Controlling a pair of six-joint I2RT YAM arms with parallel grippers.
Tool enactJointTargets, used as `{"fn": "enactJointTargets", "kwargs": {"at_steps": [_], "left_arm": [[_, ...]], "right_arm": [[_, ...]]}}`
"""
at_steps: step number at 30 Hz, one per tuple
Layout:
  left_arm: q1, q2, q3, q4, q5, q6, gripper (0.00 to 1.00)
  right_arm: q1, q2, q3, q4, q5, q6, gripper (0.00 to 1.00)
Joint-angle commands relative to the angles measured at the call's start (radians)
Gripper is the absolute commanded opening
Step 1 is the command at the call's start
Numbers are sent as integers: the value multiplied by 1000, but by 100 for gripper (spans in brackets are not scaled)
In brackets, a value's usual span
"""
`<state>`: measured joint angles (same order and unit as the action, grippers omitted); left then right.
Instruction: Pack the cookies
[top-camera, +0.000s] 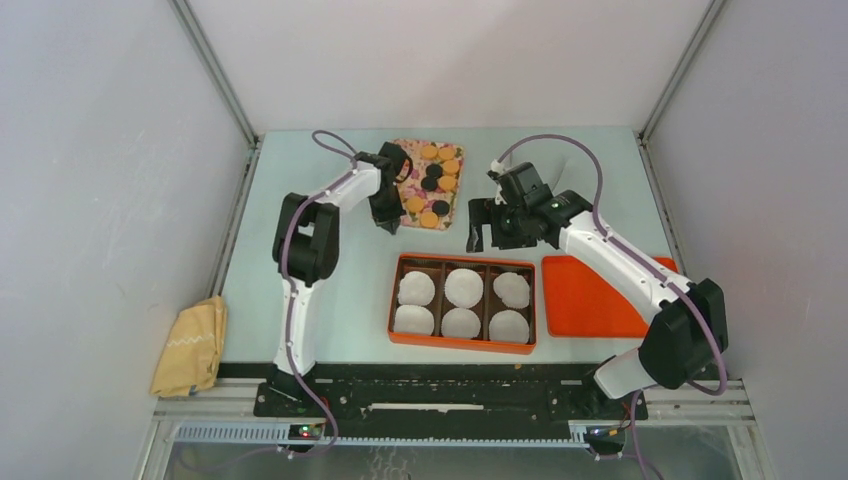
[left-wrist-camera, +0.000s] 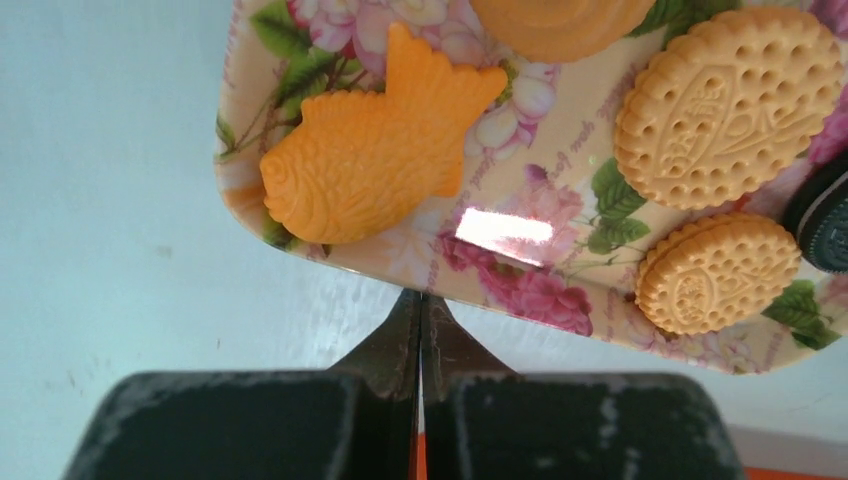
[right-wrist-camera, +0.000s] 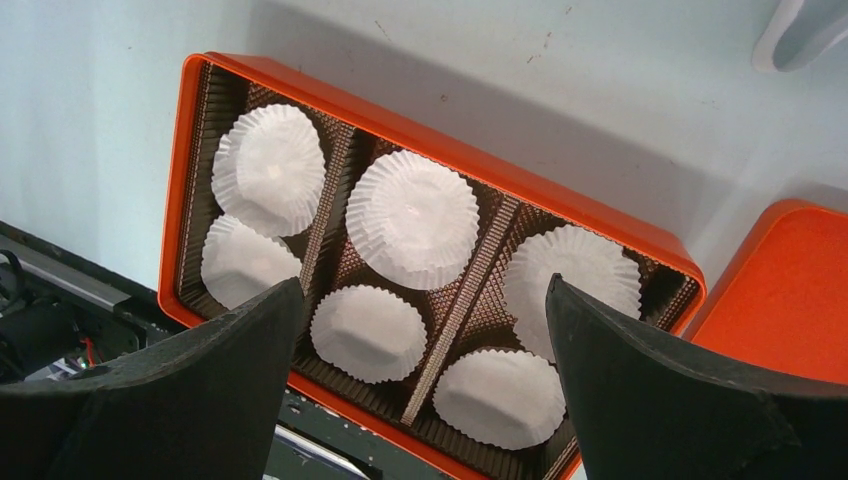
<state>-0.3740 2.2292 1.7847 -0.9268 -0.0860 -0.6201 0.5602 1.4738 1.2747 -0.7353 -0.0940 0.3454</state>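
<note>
One closed end effector (left-wrist-camera: 421, 305), near tray (left-wrist-camera: 560, 300) edge

The left arm (top-camera: 300, 260) rises from its base at the lower left of the overhead view, folds at the elbow and reaches toward upper centre. The left tool (left-wrist-camera: 421, 310) points back down the frame, fingers pressed together tip to tip. The right arm (top-camera: 630, 270) stretches from lower right toward centre. The right tool (right-wrist-camera: 422, 288) has its jaws spread wide.
</note>
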Motion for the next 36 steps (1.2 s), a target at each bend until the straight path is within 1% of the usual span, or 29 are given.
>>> {"fn": "enactJointTargets", "kwargs": {"at_steps": [1,4,6,8,9,12,14,15,19,21,24,32,34,36], "left_arm": [[22,85,183,12,58,26,0],[22,121,249,-7,98,39,0],[18,90,230,-2,108,45,0],[5,15,162,11,90,59,0],[-5,-42,119,23,48,65,0],[-44,-237,-47,77,-36,72,0],[-78,-359,-150,114,-73,73,0],[-95,-408,-195,126,-86,74,0],[-149,-544,-332,155,-107,63,0],[-175,-574,-379,166,-116,56,0],[-195,-580,-419,171,-114,50,0],[-208,-590,-432,170,-116,64,0],[-209,-595,-431,169,-122,69,0],[-209,-596,-430,167,-123,69,0]], "right_arm": [[20,12,-2,-1,32,-10,100],[27,21,-3,-6,45,-2,100],[27,21,-7,-15,72,16,100],[20,13,-19,-31,122,50,100],[14,5,-34,-41,145,77,99],[-6,-44,-94,-43,163,124,91],[-12,-94,-139,-43,164,146,80],[-12,-113,-160,-46,166,156,78],[-10,-188,-239,-78,187,209,78],[-11,-221,-278,-89,199,235,78],[-15,-253,-340,-90,200,267,79],[-10,-227,-434,-82,213,322,79],[-17,-215,-446,-68,213,325,78],[-21,-186,-452,-56,202,320,69]]}}
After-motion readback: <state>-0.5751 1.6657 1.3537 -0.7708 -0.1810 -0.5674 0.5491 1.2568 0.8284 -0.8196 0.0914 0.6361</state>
